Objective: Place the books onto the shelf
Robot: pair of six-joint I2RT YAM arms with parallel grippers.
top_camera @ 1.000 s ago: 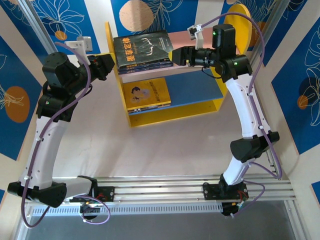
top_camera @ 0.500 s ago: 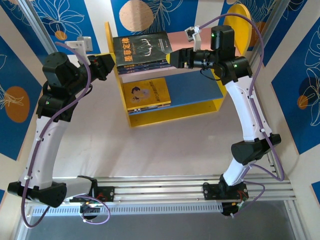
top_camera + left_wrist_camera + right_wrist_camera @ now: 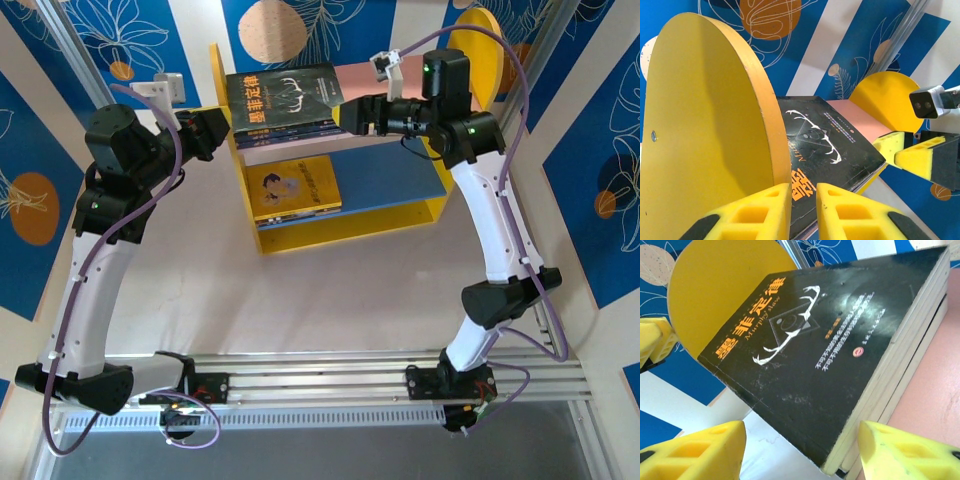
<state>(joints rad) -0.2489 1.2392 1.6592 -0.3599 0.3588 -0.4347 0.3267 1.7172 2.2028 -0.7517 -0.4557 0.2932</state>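
Far side of the pale table: a small shelf with yellow sides, a pink upper board and a blue lower board.

On the pink board, at its left end: a stack of books lying flat, topped by a black cover with white antlers and orange lettering. Pushed up beside the left yellow side; right-hand corner of the stack jutting past the front edge of the board.

On the blue board, left end: a yellow book lying flat, cover up.

At the right end of the stack: right gripper, spread wide, one yellow finger either side of the jutting corner, clasping nothing.

Outside the shelf's left side, level with the upper board: left gripper, fingers drawn almost together, with a thin slit between them and nothing held. Left finger close against the edge of the yellow side.
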